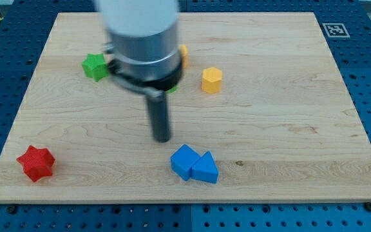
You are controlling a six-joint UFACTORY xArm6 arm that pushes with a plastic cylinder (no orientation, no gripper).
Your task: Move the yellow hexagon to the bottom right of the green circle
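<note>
The yellow hexagon [212,80] sits on the wooden board [288,129] right of centre, near the view's top. The green circle [172,88] is almost wholly hidden behind the arm; only a green sliver shows left of the hexagon. My tip [162,138] rests on the board below and to the left of the hexagon, well apart from it, and above the blue blocks.
A green star [95,66] lies at the upper left. A red star [35,162] lies at the lower left. A blue cube-like block [184,161] touches a blue triangle [205,169] at bottom centre. A yellow-orange block [183,55] peeks from behind the arm.
</note>
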